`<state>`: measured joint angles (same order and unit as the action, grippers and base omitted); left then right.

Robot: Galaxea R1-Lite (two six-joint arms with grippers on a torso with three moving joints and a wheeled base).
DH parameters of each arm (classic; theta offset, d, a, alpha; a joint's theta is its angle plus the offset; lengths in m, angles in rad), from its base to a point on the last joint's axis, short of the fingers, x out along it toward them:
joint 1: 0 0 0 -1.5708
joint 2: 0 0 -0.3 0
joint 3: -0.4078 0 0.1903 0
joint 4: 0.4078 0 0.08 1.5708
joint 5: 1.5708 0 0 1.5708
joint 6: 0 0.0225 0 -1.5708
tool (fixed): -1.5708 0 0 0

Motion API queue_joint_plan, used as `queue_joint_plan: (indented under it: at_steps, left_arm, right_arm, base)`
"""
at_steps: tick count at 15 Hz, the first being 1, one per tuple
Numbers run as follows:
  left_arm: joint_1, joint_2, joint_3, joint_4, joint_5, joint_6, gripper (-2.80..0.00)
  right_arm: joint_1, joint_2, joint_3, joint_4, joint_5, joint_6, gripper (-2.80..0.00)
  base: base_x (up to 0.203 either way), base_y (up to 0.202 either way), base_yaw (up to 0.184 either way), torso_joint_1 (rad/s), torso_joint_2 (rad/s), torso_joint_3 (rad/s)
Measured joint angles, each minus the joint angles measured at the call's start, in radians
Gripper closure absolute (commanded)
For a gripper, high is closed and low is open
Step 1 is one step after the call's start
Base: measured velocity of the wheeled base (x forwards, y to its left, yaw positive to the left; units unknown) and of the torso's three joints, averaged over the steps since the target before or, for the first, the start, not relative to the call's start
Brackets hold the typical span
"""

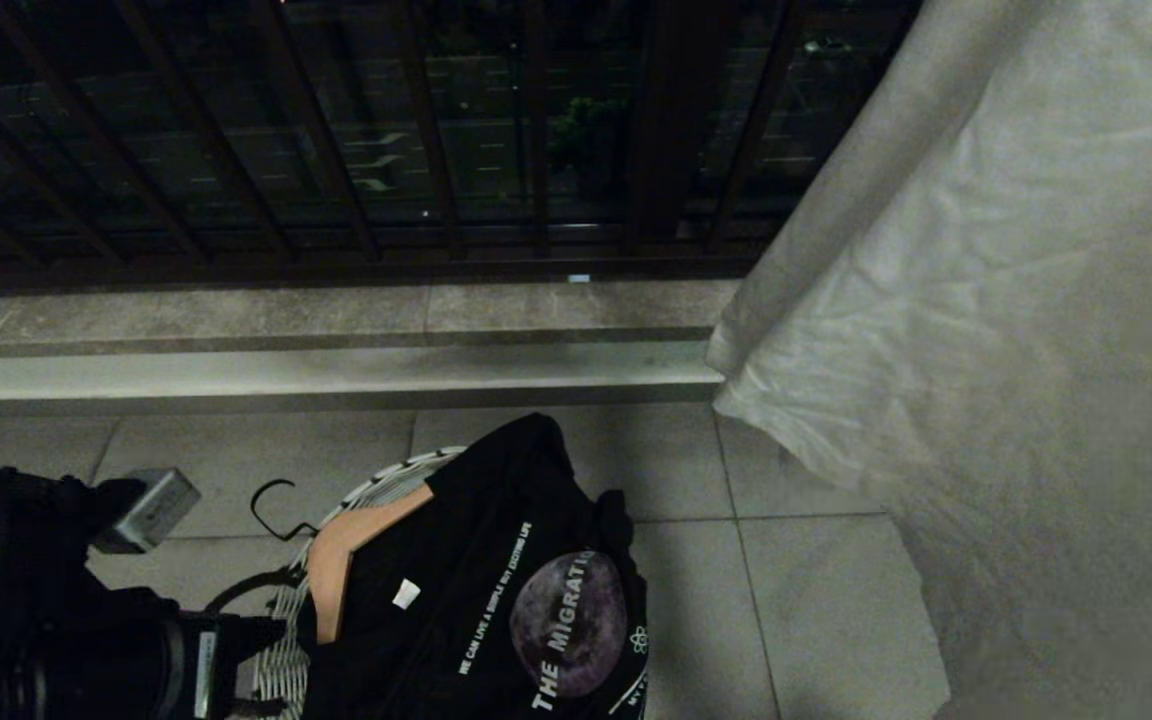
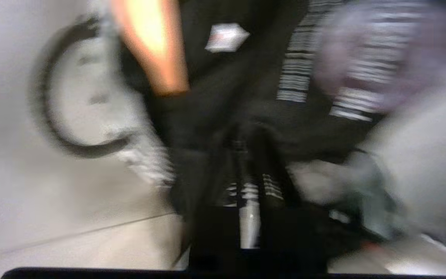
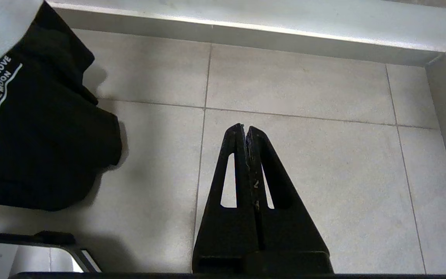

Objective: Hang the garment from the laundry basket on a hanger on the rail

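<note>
Little is done yet. The black printed T-shirt (image 1: 496, 590) lies heaped over the small round white woven laundry basket (image 1: 386, 487), already on its pale wooden hanger (image 1: 341, 560). My left claw (image 2: 252, 170) hangs just above that basket; its opening I cannot tell, and it holds nothing visible. My right claw (image 3: 245, 131), closed and empty, idles beside the basket. Lifting and hanging remain.

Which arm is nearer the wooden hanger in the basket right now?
The left. The left arm sits just beside the laundry basket, close to the wooden hanger. The right pincer hangs over bare floor tiles, beyond the black T-shirt's far edge.
</note>
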<state>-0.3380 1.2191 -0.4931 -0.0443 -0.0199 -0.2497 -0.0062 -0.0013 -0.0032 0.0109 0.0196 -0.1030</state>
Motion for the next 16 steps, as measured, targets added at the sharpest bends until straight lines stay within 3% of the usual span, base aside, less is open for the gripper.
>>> queue_joint_plan:
  at_steps: [2,3,9,12,16]
  left_arm:
    - [-0.002,0.075,0.023,-0.05,0.101,0.024,-2.8]
    - [-0.002,0.111,0.029,-0.07,0.112,0.027,-2.8]
    - [0.006,0.37,0.065,-0.401,0.077,0.029,-2.8]
    - [0.035,0.497,0.114,-0.585,0.059,0.086,-2.8]
    - [0.095,0.577,0.131,-0.664,0.059,0.145,-2.8]
  right_arm:
    - [0.0,0.0,0.0,0.0,0.0,0.001,0.0]
    - [0.0,0.0,0.0,0.0,0.0,0.001,0.0]
    - [0.0,0.0,0.0,0.0,0.0,0.001,0.0]
    - [0.0,0.0,0.0,0.0,0.0,0.001,0.0]
    - [0.0,0.0,0.0,0.001,0.0,0.006,0.0]
  base:
    - [0.0,0.0,0.0,0.0,0.0,0.0]
    - [0.0,0.0,0.0,0.0,0.0,0.0]
    - [0.0,0.0,0.0,0.0,0.0,0.0]
    - [0.0,0.0,0.0,0.0,0.0,0.0]
    - [0.0,0.0,0.0,0.0,0.0,0.0]
